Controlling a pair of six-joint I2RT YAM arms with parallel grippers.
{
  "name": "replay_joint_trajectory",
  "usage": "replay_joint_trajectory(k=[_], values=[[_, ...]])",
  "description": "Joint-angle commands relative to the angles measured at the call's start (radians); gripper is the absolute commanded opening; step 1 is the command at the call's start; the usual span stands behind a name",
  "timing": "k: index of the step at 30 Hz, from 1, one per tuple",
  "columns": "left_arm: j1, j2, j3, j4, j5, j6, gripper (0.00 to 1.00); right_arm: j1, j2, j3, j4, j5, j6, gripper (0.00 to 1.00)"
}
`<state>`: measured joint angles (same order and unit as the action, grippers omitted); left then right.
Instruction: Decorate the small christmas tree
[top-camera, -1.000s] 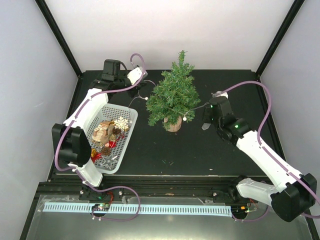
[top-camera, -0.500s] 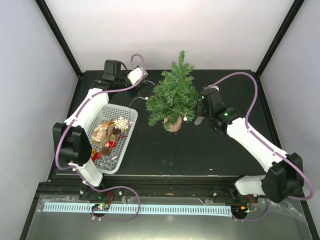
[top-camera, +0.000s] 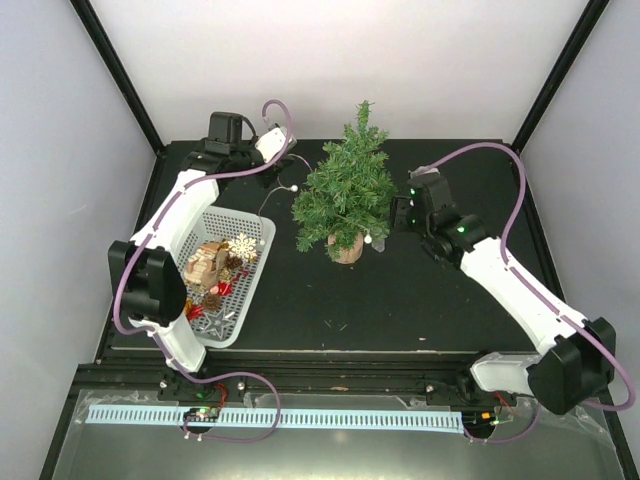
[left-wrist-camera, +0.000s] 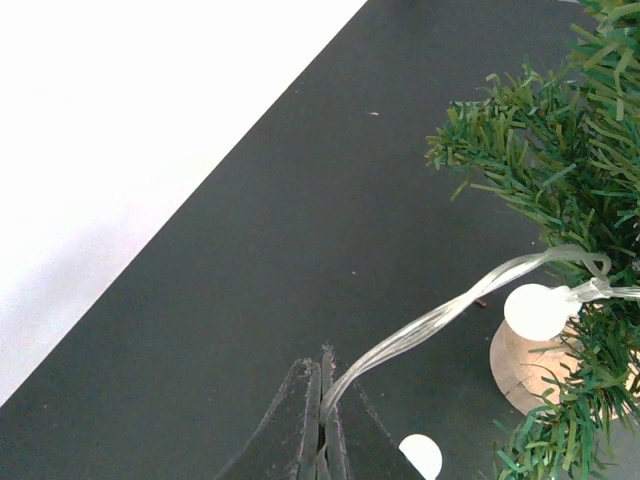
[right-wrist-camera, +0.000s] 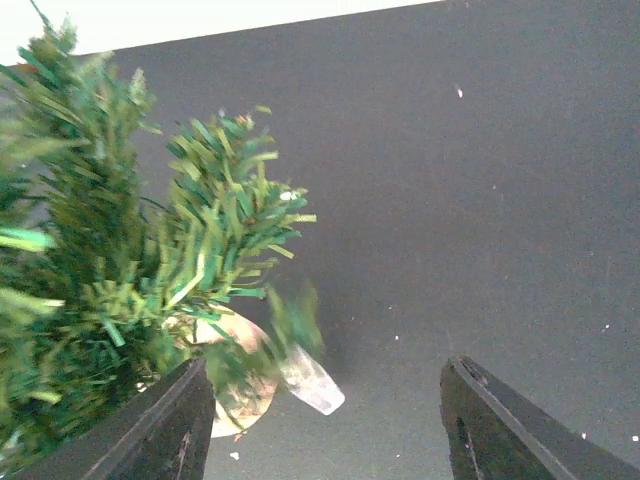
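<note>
The small christmas tree (top-camera: 346, 190) stands mid-table on its wood-slice base (top-camera: 345, 249). A string of lights with white bulbs (top-camera: 293, 187) runs from its left branches to my left gripper (top-camera: 278, 168). The left wrist view has that gripper (left-wrist-camera: 323, 385) shut on the clear wire (left-wrist-camera: 440, 318), with one bulb (left-wrist-camera: 534, 311) against the branches (left-wrist-camera: 545, 160). My right gripper (top-camera: 400, 215) sits just right of the tree. It stands open (right-wrist-camera: 326, 365), nothing between its fingers. A clear plastic end of the string (right-wrist-camera: 312, 380), blurred, is loose by the base (right-wrist-camera: 235, 385).
A white basket (top-camera: 252, 283) holding several ornaments sits left of the tree, beside the left arm. The black table ends at white walls behind and to both sides. A second bulb (top-camera: 368, 238) hangs low on the tree's right side.
My right gripper moved in to the tree's right side, then opened and let go of the clear end piece. The left gripper stayed shut on the wire and shifted slightly back.
</note>
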<state>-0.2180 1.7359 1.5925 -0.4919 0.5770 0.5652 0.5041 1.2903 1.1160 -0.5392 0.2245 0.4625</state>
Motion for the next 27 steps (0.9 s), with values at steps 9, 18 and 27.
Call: replay_joint_trajectory(k=[9,18,27], values=[[-0.005,0.079,0.078,-0.080,-0.032,0.050,0.04,-0.006,-0.177,0.039,-0.056,-0.043,0.040,0.63],[-0.004,0.137,0.098,-0.152,-0.034,0.077,0.10,-0.006,-0.205,0.025,-0.077,-0.045,0.045,0.63],[-0.003,0.120,0.160,-0.153,-0.044,0.041,0.02,-0.006,-0.218,0.028,-0.071,-0.062,0.045,0.63]])
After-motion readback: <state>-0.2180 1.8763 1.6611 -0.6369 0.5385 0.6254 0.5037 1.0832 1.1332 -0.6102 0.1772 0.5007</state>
